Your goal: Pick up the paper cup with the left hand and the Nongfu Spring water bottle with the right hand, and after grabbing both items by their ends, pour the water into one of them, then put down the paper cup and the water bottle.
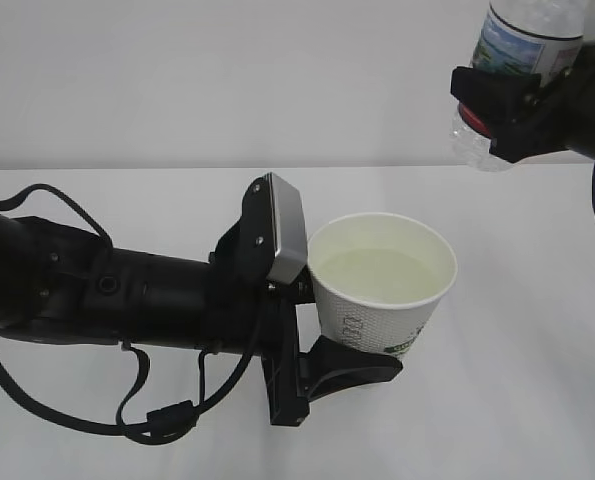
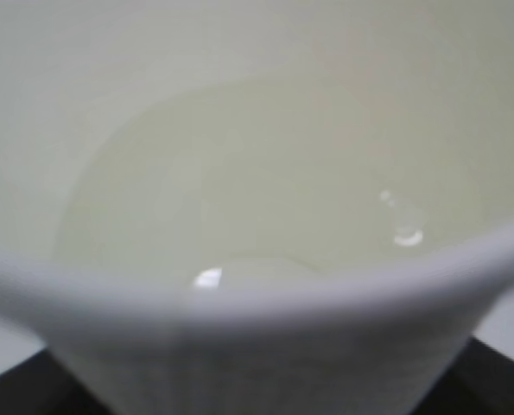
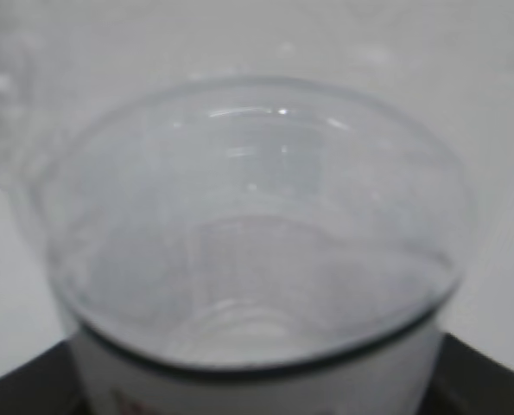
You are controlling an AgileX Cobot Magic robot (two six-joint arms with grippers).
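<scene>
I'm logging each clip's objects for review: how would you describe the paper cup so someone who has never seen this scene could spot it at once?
Start at the big black arm reaching in from the left over the white table. Its left gripper clamps the paper cup, a small white tapered cup with green print. Unlike the clear Nongfu Spring water bottle at top right, it is opaque, open-topped and holds the water.

The left arm reaches in level from the left, its end effector (image 1: 352, 345) clamped around the paper cup (image 1: 382, 285). The right end effector (image 1: 507, 115), high at the upper right, grips the Nongfu Spring water bottle (image 1: 522, 45).
</scene>
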